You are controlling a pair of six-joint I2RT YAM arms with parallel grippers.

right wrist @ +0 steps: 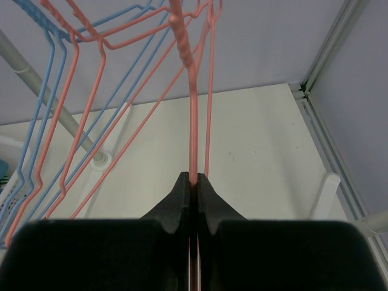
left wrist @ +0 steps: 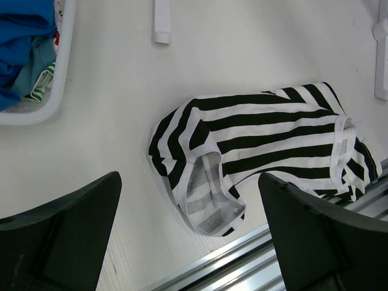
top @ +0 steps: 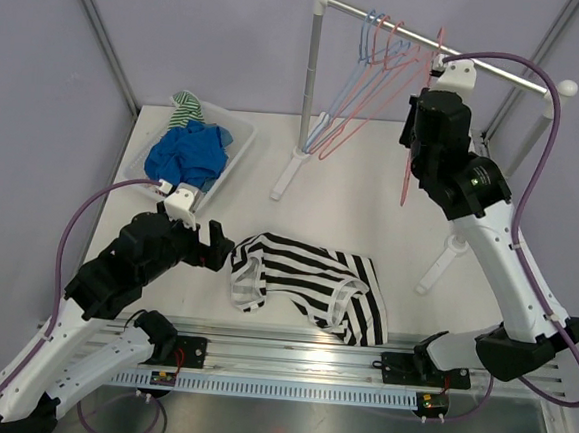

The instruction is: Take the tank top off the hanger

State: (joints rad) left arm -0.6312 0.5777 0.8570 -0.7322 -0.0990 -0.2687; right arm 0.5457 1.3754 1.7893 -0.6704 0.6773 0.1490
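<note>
1. The striped tank top [top: 309,283] is pictured crumpled on the table [top: 371,198] near its front edge, free of any hanger. The removal itself is judged done.
2. The pink hanger [right wrist: 193,115] is pinched between the closed jaws of the right gripper [right wrist: 193,177]. It is held up at the rail [top: 501,75], beside the other hangers [top: 365,82] hung there.
3. The left gripper [left wrist: 191,242] is shown spread wide and empty, well above the table just beside the garment's left end.
4. The step in hand is judged to be the return of the bare hanger to the rack. The hook should be brought squarely over the rail and lowered until its weight is carried there, and only then should the jaws be parted. Whether the hook is already seated cannot be told from these views.
5. The neighbouring wire hangers could easily be snagged, so the gripper is best withdrawn straight back from the rail once it is opened.
6. The garment is best left undisturbed by the left arm, and the basket [top: 238,137] of clothes, well apart from it, need not be touched.
</note>
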